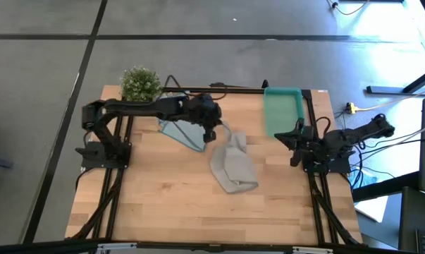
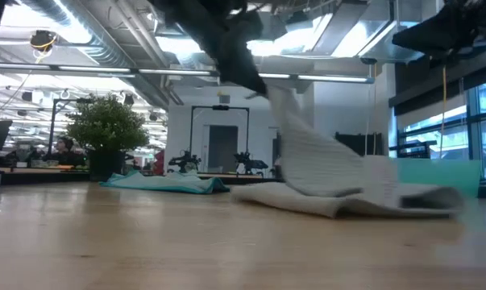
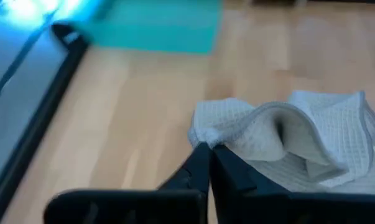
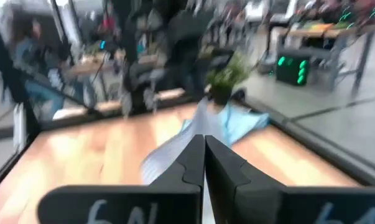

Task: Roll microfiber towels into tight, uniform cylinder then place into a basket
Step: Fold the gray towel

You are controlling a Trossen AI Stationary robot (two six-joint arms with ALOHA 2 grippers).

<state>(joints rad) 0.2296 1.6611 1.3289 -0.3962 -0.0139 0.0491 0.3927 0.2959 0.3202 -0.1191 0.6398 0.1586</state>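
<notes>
A pale grey-beige microfiber towel (image 1: 235, 168) lies crumpled at the table's middle, with one end drawn up to my left gripper (image 1: 218, 135), which is shut on it. A light blue towel (image 1: 178, 131) lies flat under my left arm, near the far left. The teal basket (image 1: 282, 110) stands at the far right edge. My right gripper (image 1: 292, 138) is shut and touches nothing. It hovers beside the basket's near end. My left gripper pinches a bunched corner of the grey-beige towel (image 3: 203, 134) between its two fingers. The fingers slant downward from the table's left side. That end is lifted, the cloth (image 2: 307, 153) drapes slack below the fingers, and the rest of the towel (image 2: 363, 200) lies on the table.
A small bushy plant (image 1: 140, 83) stands at the far left corner. A black frame (image 1: 312, 113) runs along the table's far and right sides, next to the basket. Bare wood (image 1: 170, 204) fills the near half of the table.
</notes>
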